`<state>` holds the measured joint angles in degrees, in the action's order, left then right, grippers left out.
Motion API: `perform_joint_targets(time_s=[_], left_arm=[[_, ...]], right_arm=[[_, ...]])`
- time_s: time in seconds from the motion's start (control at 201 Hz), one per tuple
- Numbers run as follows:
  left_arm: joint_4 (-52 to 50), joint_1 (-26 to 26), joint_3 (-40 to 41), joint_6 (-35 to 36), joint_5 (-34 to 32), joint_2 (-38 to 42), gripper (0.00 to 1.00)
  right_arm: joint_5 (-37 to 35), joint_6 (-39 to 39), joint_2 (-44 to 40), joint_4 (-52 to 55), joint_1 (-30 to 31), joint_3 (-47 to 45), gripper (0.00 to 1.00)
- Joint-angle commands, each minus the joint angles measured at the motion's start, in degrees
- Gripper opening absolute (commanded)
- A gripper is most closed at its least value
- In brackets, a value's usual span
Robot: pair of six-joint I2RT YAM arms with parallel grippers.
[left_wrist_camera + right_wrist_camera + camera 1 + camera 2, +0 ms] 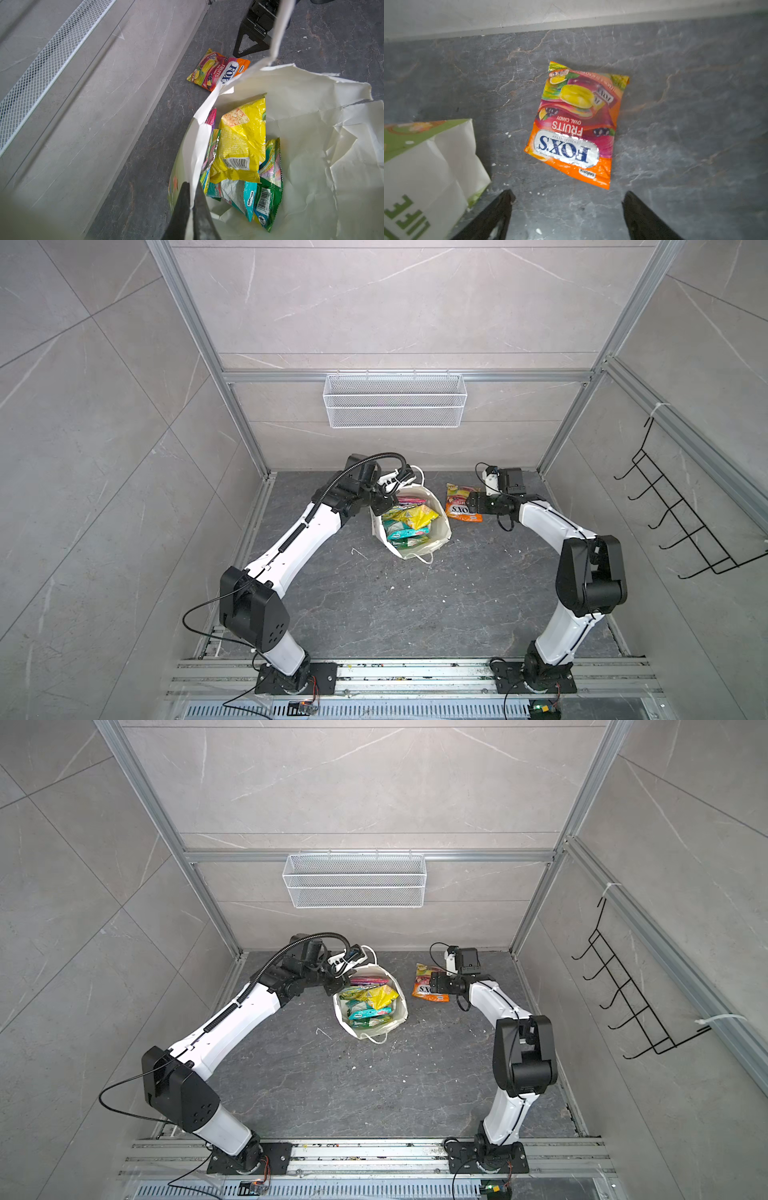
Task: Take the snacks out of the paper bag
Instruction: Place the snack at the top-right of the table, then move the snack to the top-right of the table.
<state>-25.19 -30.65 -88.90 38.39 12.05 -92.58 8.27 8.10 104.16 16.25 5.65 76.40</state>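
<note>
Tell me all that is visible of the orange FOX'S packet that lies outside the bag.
The packet is a glossy, slightly crinkled plastic pouch with crimped ends. One end is orange, the rest magenta with yellow candy and dark berries; a silvery oval reads FOX'S, next to FRUITS OVAL CANDY. It lies flat, face up, on the dark table, beside the bag but apart from it. The right gripper is open at its orange end; the fingers do not touch it.

Readable print, two items.
Orange packet (577,124): "FOX'S", "FRUITS", "OVAL CANDY". Paper bag (425,166) side: green "LIFE", with the rest of the lettering cut off at the frame edge.
</note>
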Motion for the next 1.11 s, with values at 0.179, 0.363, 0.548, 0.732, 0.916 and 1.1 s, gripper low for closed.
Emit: perform_joint_targets(time_s=[0.179, 0.363, 0.548, 0.732, 0.916, 1.1], left_arm=[[3.8, -0.6, -1.7, 0.5, 2.2, 0.5, 0.00], [3.6, -0.6, -1.8, 0.5, 2.0, 0.4, 0.00], [3.4, -0.6, -2.3, 0.4, 2.2, 0.1, 0.00], [3.2, -0.6, -2.5, 0.3, 2.2, 0.1, 0.00], [2.9, -0.6, -3.0, 0.1, 2.0, -0.1, 0.00], [2.8, -0.6, -3.1, 0.1, 2.0, 0.1, 0.00]], right_arm=[[-13.7, 13.8, 7.6, 5.6, 6.1, 5.6, 0.99], [-23.4, 16.0, 12.4, 7.3, 9.9, 11.2, 1.00], [-25.4, 19.0, 18.2, 9.0, 10.7, 17.4, 0.99], [-26.6, 20.3, 23.4, 11.0, 10.8, 22.9, 0.94], [-25.6, 20.1, 27.3, 13.5, 10.6, 27.0, 0.93], [-24.6, 18.8, 28.1, 13.5, 9.2, 26.8, 0.82]])
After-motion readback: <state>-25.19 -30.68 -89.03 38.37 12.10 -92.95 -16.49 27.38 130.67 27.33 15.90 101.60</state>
